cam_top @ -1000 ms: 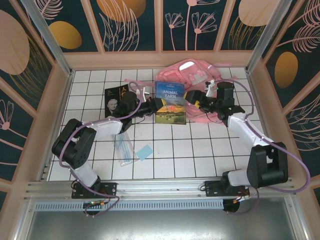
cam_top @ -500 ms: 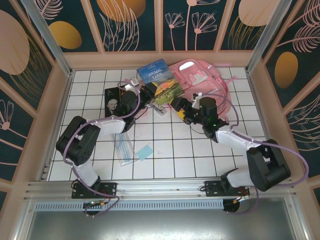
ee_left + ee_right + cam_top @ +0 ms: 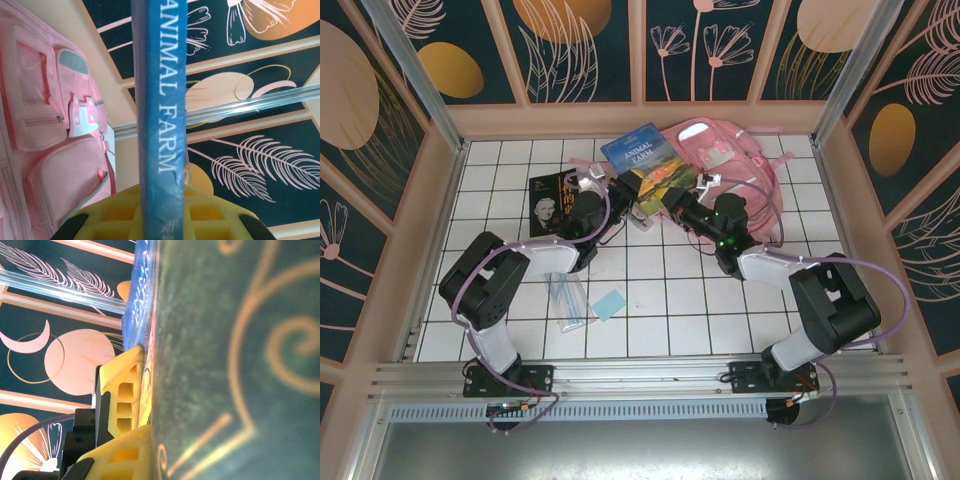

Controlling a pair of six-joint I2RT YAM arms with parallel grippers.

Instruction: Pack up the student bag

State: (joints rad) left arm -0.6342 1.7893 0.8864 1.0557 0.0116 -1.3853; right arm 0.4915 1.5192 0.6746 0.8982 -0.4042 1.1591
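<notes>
Left gripper (image 3: 161,210): fingers (image 3: 107,212) clamped on the spine end of the Animal Farm book (image 3: 642,160), nearly closed. The book is held up off the tabletop (image 3: 660,300), tilted, spine toward the left wrist camera.

Right gripper (image 3: 678,205): fingers fully closed at the book's lower corner. The cover sits hard against them in the right wrist view, but I cannot tell whether any of it is actually pinched.

Student bag (image 3: 730,165): lies at the back of the tabletop, right of centre, just beside the raised book, front pockets facing up. No open mouth is visible from above.

Risks, as judged:
- With one sure grip at the spine end, the book could swing or slide out if it is tilted further.
- If the right fingers hold only a cover edge, opposing pulls could bend or tear it.
- If the bag's opening is shut or collapsed, the book would just shove the soft bag toward the back wall.
- The loose pink straps could snag the right arm.
</notes>
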